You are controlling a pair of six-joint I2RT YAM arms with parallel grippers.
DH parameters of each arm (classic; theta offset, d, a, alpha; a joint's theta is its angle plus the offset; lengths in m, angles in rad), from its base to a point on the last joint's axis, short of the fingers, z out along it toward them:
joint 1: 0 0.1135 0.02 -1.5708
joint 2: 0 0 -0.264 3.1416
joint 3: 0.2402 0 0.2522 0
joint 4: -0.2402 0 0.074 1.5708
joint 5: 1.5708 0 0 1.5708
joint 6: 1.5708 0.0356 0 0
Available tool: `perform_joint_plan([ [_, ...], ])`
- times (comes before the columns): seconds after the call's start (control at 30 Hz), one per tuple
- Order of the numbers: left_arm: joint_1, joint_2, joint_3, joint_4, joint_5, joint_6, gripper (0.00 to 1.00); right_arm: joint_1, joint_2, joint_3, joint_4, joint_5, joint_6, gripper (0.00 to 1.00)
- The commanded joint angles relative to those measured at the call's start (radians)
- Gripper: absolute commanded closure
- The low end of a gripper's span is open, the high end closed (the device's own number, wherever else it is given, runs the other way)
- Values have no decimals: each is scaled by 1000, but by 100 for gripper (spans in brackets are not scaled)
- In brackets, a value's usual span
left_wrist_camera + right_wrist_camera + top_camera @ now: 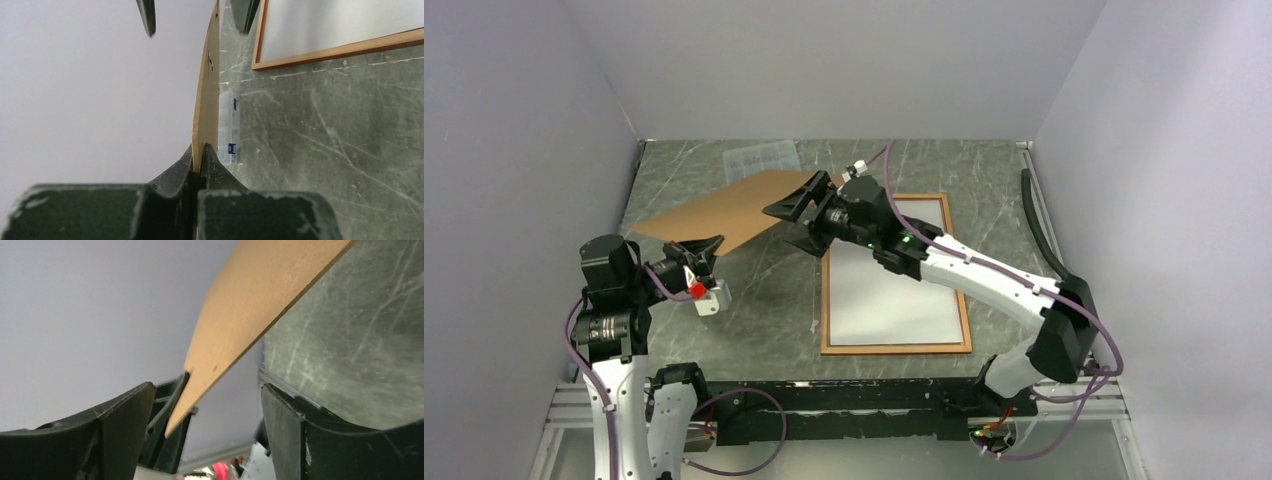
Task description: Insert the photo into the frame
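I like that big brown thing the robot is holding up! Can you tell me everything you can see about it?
The brown board is a thin, flat, stiff-looking rectangle, plain tan like pressed wood. It hangs tilted in the air above the dark marbled table, to the left of the frame. The left fingers pinch its near edge tight. The right fingers stand open around a corner on its other side, not squeezing it.

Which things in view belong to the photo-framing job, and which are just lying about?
Belongs to the job: frame, flat on the table; photo, white back up inside it; brown backing board, pinched by the left tool, its far corner inside the open right tool.
Lying about: clear compartment box at the table's back edge, partly hidden by the board.
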Motion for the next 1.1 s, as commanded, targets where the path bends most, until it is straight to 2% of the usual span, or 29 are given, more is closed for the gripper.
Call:
perform_joint_plan([
  [0.0, -4, -2, 52, 22, 52, 92, 97, -74, -96, -22, -20, -235, -281, 11],
  [0.07, -4, 2, 74, -28, 65, 123, 97, -119, -95, -5, -37, -409, -442, 1],
  [0.13, -2, 11, 105, -90, 83, 152, 97, -151, -87, 72, -150, -533, -682, 0],
  [0.17, -2, 17, 124, -129, 94, 180, 97, -154, -85, 136, -264, -540, -839, 0],
  [0.2, -3, 24, 143, -176, 102, 213, 97, -146, -87, 202, -372, -494, -1063, 0],
  [0.23, -3, 30, 160, -218, 113, 240, 97, -126, -97, 242, -460, -413, -1165, 0],
  [0.27, -2, 36, 176, -257, 124, 267, 97, -108, -115, 256, -497, -338, -1360, 0],
  [0.37, -3, 52, 218, -360, 142, 358, 97, -62, -185, 179, -433, -207, -1717, 0],
  [0.43, -2, 55, 231, -382, 144, 378, 97, -32, -217, 113, -366, -151, -1866, 0],
  [0.53, -3, 58, 249, -410, 139, 397, 97, -22, -220, 88, -343, -182, -2010, 0],
  [0.7, -3, 63, 270, -461, 145, 436, 97, 19, -188, 89, -336, -197, -2131, 2],
  [0.97, -3, 62, 287, -467, 141, 426, 97, 82, -95, 92, -332, -191, -2207, 10],
  [1.07, -2, 55, 290, -465, 145, 422, 97, 92, -64, 85, -303, -159, -2226, 16],
])
